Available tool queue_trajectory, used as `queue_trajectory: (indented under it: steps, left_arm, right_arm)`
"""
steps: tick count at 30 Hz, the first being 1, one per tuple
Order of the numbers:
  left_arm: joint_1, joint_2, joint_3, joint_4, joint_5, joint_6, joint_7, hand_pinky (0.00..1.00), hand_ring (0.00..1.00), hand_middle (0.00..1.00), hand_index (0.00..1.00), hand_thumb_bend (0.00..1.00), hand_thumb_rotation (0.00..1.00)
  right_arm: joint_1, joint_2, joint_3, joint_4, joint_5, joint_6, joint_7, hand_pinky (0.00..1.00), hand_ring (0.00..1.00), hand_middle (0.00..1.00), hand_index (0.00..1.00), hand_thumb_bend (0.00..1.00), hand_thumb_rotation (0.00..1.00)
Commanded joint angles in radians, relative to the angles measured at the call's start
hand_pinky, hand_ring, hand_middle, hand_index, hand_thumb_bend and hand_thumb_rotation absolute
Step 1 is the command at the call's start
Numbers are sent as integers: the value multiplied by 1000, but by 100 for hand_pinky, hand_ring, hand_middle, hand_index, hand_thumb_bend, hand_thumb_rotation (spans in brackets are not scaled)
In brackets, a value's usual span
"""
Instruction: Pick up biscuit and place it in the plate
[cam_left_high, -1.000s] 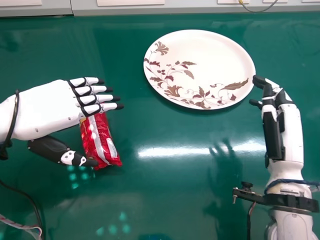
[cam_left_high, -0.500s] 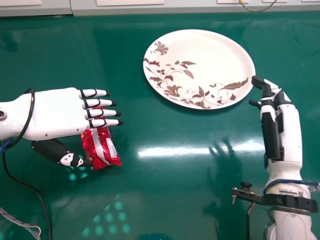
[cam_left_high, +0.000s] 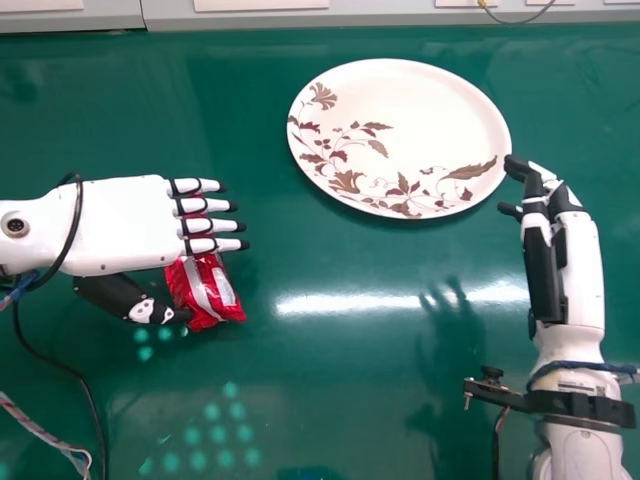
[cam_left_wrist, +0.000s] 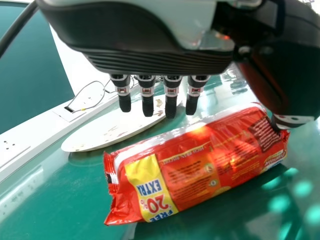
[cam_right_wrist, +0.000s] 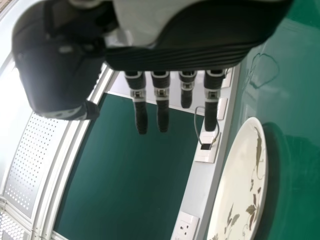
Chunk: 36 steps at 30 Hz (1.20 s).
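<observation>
My left hand (cam_left_high: 130, 225) is at the left in the head view, fingers straight over the upper part of the red biscuit packet (cam_left_high: 212, 290), thumb at its near left side. The left wrist view has the biscuit packet (cam_left_wrist: 200, 167) lying on the table, close to the fingers and thumb of my left hand (cam_left_wrist: 171, 95), which are not curled round it. The white plate with brown leaves (cam_left_high: 400, 130) lies at the back, right of the middle. My right hand (cam_left_high: 545, 240) is beside its right edge, empty, fingers relaxed; the right wrist view shows my right hand (cam_right_wrist: 162, 105) near the plate (cam_right_wrist: 240, 185).
The glossy green table (cam_left_high: 330, 400) carries the plate and packet. Along its far edge runs a grey panel (cam_left_high: 360, 18) with a cable. Loose cables hang by the left forearm, and a black clamp (cam_left_high: 560, 402) is strapped round the right forearm.
My left hand has lowered towards the table top and turned a little, its fingers now pointing straight right. The packet has hardly shifted. The right hand and plate stay put.
</observation>
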Motion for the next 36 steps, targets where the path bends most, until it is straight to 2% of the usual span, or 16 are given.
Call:
queue_trajectory:
  steps: [1, 3, 7, 11, 18, 24, 25, 26, 29, 33, 36]
  left_arm:
    - [-17, 22, -35, -10, 20, 10, 13, 100, 100, 100, 100, 82, 30]
    - [-22, 25, -48, -3, 13, 10, 19, 100, 100, 100, 100, 83, 30]
    - [-27, 44, -67, 1, -3, 5, 15, 100, 100, 100, 100, 79, 32]
    - [-30, 64, -77, 1, -23, 5, 0, 100, 100, 100, 100, 85, 39]
    - [-50, 82, -98, 17, -57, -13, -32, 100, 100, 100, 100, 82, 35]
    - [-46, 98, -106, 11, -71, -10, -71, 100, 100, 100, 100, 89, 39]
    - [-47, 106, -109, 5, -74, -9, -90, 100, 100, 100, 100, 91, 40]
    - [-48, 112, -111, 1, -80, -7, -107, 100, 100, 100, 100, 96, 43]
    - [-56, 125, -117, -10, -110, -10, -158, 100, 100, 100, 100, 100, 45]
    - [-67, 117, -117, -7, -126, -15, -186, 100, 100, 100, 100, 100, 42]
    - [-78, 104, -119, -4, -98, -21, -172, 100, 100, 100, 100, 94, 36]
  right_arm:
    - [14, 3, -2, -8, 6, -3, -6, 76, 84, 85, 82, 56, 33]
    - [18, 6, -2, -14, 9, -1, -6, 77, 84, 85, 82, 56, 34]
    - [24, 11, -3, -20, 16, -2, -8, 78, 85, 86, 82, 55, 32]
    - [26, 13, -1, -22, 12, 0, -11, 78, 85, 86, 83, 54, 31]
    - [22, 17, 3, -21, 12, 1, -11, 78, 85, 86, 83, 53, 29]
    - [24, 18, 4, -21, 4, -1, -13, 78, 85, 86, 82, 53, 30]
    - [23, 19, 5, -21, 3, -1, -13, 78, 85, 86, 82, 53, 30]
    - [23, 19, 6, -20, 4, -1, -13, 78, 85, 86, 82, 53, 30]
    - [21, 21, 8, -17, 8, -4, -13, 78, 85, 86, 82, 54, 31]
    - [19, 24, 13, -19, 3, 0, -16, 77, 85, 85, 82, 55, 32]
    - [20, 23, 14, -18, 3, -1, -18, 78, 85, 85, 82, 56, 33]
